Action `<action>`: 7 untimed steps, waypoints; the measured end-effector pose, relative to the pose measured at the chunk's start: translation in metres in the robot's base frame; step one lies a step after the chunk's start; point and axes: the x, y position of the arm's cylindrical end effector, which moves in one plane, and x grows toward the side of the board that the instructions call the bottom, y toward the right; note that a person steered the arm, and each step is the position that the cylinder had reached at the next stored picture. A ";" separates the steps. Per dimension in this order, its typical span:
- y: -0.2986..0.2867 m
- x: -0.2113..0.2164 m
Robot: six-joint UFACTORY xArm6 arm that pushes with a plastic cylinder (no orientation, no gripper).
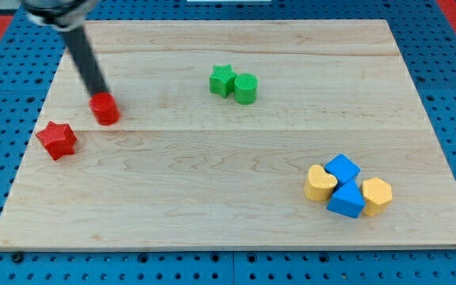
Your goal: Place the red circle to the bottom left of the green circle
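Note:
The red circle (105, 109) lies on the wooden board (236, 214) at the view's left. My tip (99, 95) touches its upper left edge, and the dark rod slants up toward the view's top left. The green circle (245, 88) stands right of centre near the view's top, far to the right of the red circle. A green star (222, 80) touches the green circle's left side.
A red star (57, 139) lies below and left of the red circle. At the view's lower right, a blue cube (342, 169), a blue triangle-like block (347, 199), a yellow heart (319, 183) and a yellow hexagon (376, 195) sit clustered together.

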 end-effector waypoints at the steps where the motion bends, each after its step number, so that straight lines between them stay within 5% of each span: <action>1: -0.027 0.004; 2: -0.088 0.000; 3: -0.090 0.011; 6: 0.048 0.060; 7: 0.032 0.068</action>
